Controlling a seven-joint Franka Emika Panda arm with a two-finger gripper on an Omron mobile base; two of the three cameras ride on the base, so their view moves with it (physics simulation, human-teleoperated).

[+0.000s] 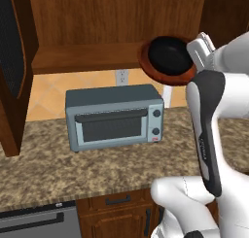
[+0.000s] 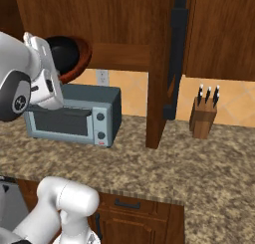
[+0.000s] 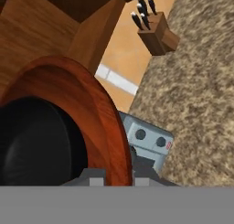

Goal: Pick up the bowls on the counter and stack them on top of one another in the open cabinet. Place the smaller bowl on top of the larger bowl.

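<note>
Reddish-brown bowl, smaller black bowl inside, tilted before cabinet shelf (image 1: pixel 87 57)

Grey toaster oven (image 1: pixel 115 116) against the tiled wall, white outlet (image 1: pixel 122 76) just above, wooden knife block (image 2: pixel 203 117) well apart, dishwasher (image 1: pixel 39 223) below.

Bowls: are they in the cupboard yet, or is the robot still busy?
Still busy. The fingers hold a reddish-brown bowl, tilted, at the front edge of the cabinet shelf above the toaster oven. A smaller black bowl already looks stacked inside the held one. Left: set both down in the cabinet.
</note>
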